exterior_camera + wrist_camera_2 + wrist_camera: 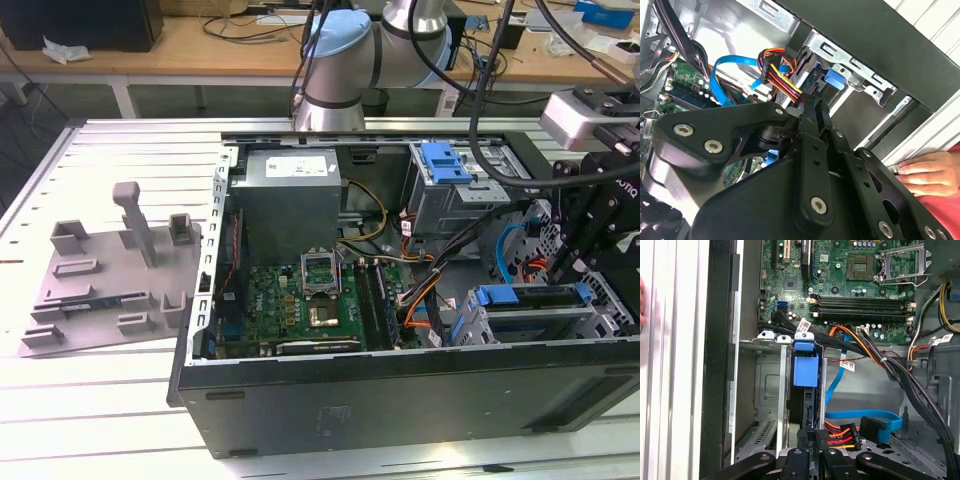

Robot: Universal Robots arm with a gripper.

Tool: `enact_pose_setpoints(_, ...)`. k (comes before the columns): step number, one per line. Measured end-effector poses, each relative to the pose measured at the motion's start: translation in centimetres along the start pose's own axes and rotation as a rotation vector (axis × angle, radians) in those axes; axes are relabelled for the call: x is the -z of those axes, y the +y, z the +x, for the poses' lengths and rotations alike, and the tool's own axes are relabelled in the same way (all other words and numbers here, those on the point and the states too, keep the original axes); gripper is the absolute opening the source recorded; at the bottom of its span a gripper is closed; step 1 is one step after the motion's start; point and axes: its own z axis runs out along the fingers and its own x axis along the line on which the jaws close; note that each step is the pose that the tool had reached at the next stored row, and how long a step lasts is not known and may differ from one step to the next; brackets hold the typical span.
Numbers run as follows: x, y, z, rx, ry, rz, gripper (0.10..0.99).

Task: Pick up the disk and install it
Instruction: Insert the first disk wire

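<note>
The gripper (pixel 815 102) sits closest to the lens in both wrist views, its black linkage bars and screw heads crowding the foreground. Its fingers (pixel 801 436) reach into the open computer case (pixel 400 410) and appear clamped on the near end of the disk (pixel 807 410), though the contact itself is partly hidden by the linkage.

The disk stands on edge inside the grey metal drive cage (pixel 767 385), in the slot next to an unfilled bay. Its blue carrier bracket (pixel 805 371) lies along the top edge, and the bracket's tab is level with the cage's rim on the motherboard (pixel 840 275) side. In the exterior view the disk shows as a blue strip in the lower cage at that view's right, near the case's front wall. A second blue bracket (pixel 445 162) sits on the upper cage, well apart.

By my reading the pick-up is done and the insertion is far along, since the disk is off the table and inside its slot. Whether it has latched home cannot be told. The grip is not yet released. A power connector with red, orange and yellow wires (pixel 840 434) and blue data cables (pixel 860 415) lie just beside the fingers (seemingly loose, not plugged in). A person's hand (pixel 925 172) rests on the slatted table (pixel 110 400) outside the case.
</note>
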Motion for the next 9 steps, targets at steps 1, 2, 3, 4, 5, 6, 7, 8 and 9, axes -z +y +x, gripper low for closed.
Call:
enact_pose_setpoints(1, -0.02, 0.00, -0.03, 0.000, -0.0002, 0.001, 0.169)
enact_pose_setpoints(2, -0.02, -0.01, -0.12, 0.000, 0.0003, 0.002, 0.169)
enact_pose_setpoints(3, -0.02, -0.01, -0.16, 0.000, 0.0003, 0.002, 0.169)
enact_pose_setpoints(4, -0.02, -0.01, -0.21, 0.000, 0.0003, 0.003, 0.169)
enact_pose_setpoints(5, -0.03, -0.01, -0.23, 0.000, 0.0002, 0.003, 0.169)
enact_pose_setpoints(6, -0.03, -0.01, -0.23, 0.000, 0.0004, 0.004, 0.169)
enact_pose_setpoints(7, -0.03, -0.01, -0.23, 0.000, 0.0004, 0.004, 0.169)
enact_pose_setpoints(8, -0.04, -0.01, -0.24, -0.001, 0.0004, 0.005, 0.169)
enact_pose_setpoints(9, -0.04, -0.01, -0.24, -0.002, 0.0005, 0.006, 0.169)
